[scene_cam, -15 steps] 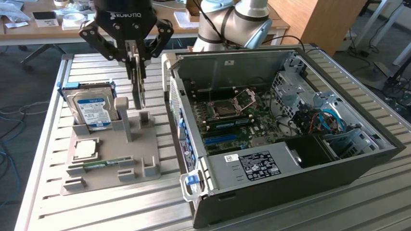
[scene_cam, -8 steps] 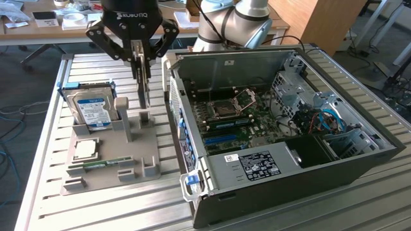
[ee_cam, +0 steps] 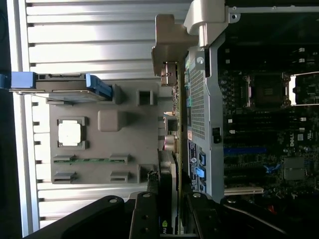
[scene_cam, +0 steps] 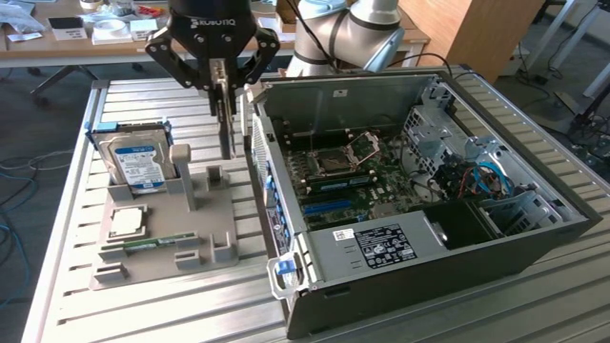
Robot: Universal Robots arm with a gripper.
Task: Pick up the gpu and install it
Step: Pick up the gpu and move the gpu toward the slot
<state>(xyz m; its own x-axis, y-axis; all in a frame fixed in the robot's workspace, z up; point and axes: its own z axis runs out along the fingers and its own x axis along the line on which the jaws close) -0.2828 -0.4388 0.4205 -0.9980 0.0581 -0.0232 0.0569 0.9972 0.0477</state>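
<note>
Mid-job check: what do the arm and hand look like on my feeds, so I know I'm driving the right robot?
The hand is black, with white Robotiq lettering on its body. Its fingers are black bar links joined by silvery pins. The arm behind it is made of rounded, glossy silver-grey tube sections.

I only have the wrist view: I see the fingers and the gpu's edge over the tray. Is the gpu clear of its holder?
Observer: It seems so. In the exterior view the gripper is shut on the gpu, whose lower end hangs a little above the upright holder on the grey tray.
Operator: Does it hang straight?
Observer: Yes, upright and edge-on, straight down from the gripper, outside the computer case, on the exterior view's left of its wall.
</note>
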